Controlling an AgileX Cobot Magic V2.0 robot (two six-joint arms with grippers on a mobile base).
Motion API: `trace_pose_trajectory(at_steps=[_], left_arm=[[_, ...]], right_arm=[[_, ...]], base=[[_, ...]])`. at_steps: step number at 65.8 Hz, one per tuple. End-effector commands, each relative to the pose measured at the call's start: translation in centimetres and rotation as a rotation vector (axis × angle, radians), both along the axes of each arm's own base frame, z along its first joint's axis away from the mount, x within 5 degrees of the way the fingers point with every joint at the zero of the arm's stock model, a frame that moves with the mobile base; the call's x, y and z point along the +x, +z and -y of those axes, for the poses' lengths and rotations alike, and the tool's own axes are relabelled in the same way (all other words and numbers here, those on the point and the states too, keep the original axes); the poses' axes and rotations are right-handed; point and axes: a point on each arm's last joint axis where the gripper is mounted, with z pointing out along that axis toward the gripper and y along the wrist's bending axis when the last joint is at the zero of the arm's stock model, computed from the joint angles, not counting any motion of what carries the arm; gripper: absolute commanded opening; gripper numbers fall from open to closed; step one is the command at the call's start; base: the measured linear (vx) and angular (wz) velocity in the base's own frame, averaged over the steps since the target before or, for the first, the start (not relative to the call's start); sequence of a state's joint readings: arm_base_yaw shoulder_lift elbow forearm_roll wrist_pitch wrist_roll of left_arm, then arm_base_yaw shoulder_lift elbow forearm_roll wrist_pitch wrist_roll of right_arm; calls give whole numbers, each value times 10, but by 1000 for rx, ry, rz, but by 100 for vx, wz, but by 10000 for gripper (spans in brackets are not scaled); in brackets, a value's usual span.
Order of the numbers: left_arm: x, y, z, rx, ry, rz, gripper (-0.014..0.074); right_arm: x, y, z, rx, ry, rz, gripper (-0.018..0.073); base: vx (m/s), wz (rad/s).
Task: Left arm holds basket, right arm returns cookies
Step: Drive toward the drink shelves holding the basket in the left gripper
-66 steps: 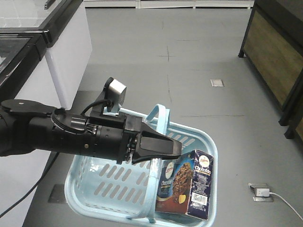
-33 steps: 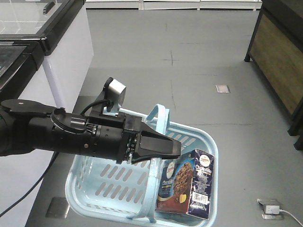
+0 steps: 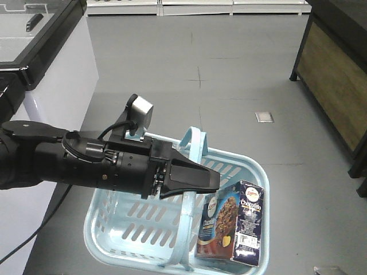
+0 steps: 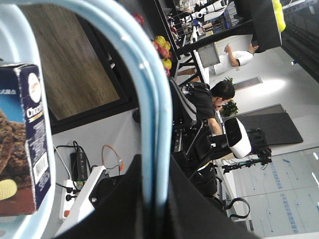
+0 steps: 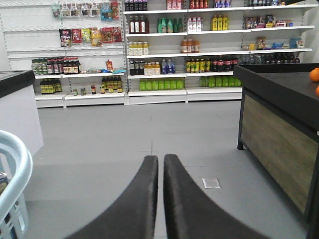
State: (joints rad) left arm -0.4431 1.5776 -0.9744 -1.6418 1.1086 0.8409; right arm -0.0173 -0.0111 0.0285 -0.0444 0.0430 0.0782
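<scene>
Pale blue basket (image 3: 92, 224) showing slotted sides. Navy cookies (image 3: 232, 226) box showing brown chip-cookie picture, white lettering. Black left arm (image 3: 63, 166) carrying silver-capped camera. Floor (image 3: 229, 86) showing plain grey.

Supermarket — shelves (image 5: 199, 53) of bottled drinks (image 5: 222, 23), hanging snack packets (image 5: 89, 36), produce stand (image 5: 271, 144) with oranges (image 5: 314, 74), shopping basket (image 3: 114, 252)

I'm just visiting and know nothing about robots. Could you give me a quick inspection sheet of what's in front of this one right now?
Surface: grey shop floor; no table seen.
Job's things: cookies standing inside the basket.
Clutter: nothing seen.
Grippers: left gripper shut on the basket's handles; right gripper shut, empty.
Cables: black cable on left arm; power strip with leads on floor.
Surroundings: bottle shelves, wood-sided counter.
</scene>
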Motion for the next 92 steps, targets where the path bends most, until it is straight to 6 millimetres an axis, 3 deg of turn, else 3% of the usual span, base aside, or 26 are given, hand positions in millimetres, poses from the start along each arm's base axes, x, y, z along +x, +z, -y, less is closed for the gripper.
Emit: trace_pose_trajectory(at_steps=[1,92], left_arm=[[-6,36,0,-174,3,34,-6],[-5,36,0,-172,7,34,-6]], right_arm=[[-1,1,0,-6,0,68,-6],[-1,1,0,-6,0,68,-6]], base=[[36,-5],[45,-1]])
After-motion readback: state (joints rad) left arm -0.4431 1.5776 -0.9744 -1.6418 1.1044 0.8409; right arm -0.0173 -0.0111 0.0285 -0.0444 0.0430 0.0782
